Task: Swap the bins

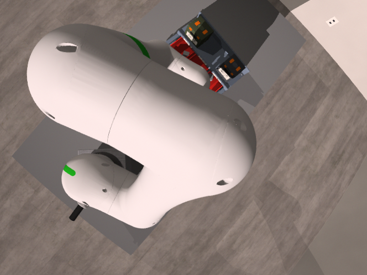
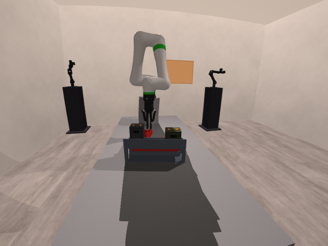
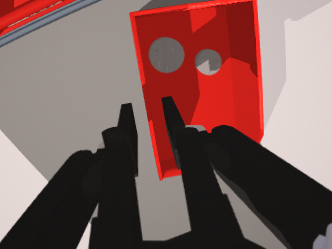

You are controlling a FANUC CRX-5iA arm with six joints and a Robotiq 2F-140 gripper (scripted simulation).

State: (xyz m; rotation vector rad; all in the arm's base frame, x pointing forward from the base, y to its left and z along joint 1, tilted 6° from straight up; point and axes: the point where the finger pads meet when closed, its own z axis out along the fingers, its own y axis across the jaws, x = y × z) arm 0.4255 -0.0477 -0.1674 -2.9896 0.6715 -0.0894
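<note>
A red open bin is on the table in front of the shelf; the arm hides it in the top view. Two round grey shapes, a larger and a smaller, show inside it. My gripper is partly open, fingertips a little apart. In the wrist view one finger lies over the bin's inside and the other outside its left wall, with nothing seen clamped. The shelf holds red bins. A long red strip shows through its back. Which shelf bin is empty cannot be told.
A green box and a dark box stand on top of the shelf at its two ends. The arm covers much of the top view. Two black pedestals stand beyond the table's sides.
</note>
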